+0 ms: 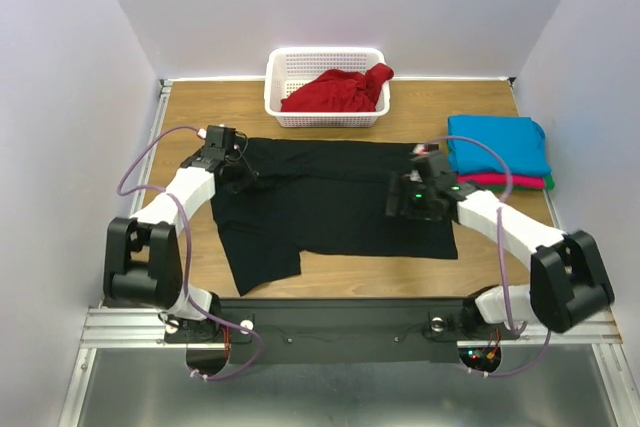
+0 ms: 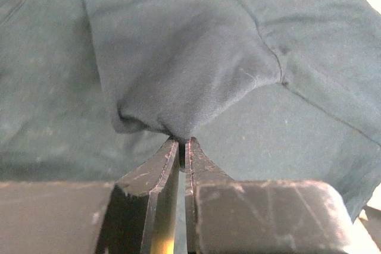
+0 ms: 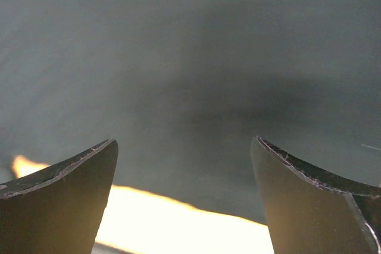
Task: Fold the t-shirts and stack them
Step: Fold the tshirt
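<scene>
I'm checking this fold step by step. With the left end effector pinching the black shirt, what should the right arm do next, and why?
Probably lower the right end effector and close it on the black t-shirt near its edge. Its jaws stand open and empty just above the cloth, while the left end effector is shut on a pinch; a fold likely needs both grips.

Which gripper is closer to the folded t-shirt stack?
Right. The right gripper is open over the black t-shirt, just left of the stack; the left gripper pinches that shirt's opposite end.
</scene>
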Motion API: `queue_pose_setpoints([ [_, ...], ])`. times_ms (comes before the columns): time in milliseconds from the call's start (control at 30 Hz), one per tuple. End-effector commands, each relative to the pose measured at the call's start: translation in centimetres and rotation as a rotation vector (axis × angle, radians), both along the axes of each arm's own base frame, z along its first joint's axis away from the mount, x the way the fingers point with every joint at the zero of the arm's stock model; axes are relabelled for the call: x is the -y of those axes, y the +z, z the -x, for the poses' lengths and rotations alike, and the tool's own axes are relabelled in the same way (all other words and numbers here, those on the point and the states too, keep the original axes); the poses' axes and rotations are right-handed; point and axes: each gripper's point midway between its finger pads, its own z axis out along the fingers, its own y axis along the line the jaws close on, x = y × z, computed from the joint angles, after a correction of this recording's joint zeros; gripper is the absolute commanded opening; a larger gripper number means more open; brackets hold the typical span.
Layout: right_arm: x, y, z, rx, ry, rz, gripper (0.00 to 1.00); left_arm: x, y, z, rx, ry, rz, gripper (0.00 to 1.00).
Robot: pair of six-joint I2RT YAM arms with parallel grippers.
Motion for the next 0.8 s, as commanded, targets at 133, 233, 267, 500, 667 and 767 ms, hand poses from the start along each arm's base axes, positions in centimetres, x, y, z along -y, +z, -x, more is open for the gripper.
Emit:
queue_pose_setpoints([
  [133,-15.6,4.7,-4.5,0.136,0.312,-0.185,0.99,-0.7,-0.3,-6.5,0.07,0.009,0.002,0.18],
  [233,-20.0,5.0,-6.0,0.155,0.398,-0.226,0.98,-1.0,-1.0,-8.4,0.06,0.001,0.009,0.18],
  [267,-21.2,5.3,-6.4,0.171,0.423,-0.234,0.97,-0.9,-1.2,-8.7,0.057,-0.008,0.01,0.18],
  [500,-29.2,4.2,-8.7,0.157,0.489,-0.294,0.84,-0.5,-1.7,-10.7,0.067,-0.049,0.044,0.18],
  [667,-31.6,2.2,-10.2,0.144,0.444,-0.29,0.77,-0.6,-2.4,-10.6,0.06,-0.056,0.056,0.18],
  [767,-32.7,1.0,-10.8,0.14,0.408,-0.286,0.74,-0.7,-2.6,-10.6,0.06,-0.058,0.066,0.18],
])
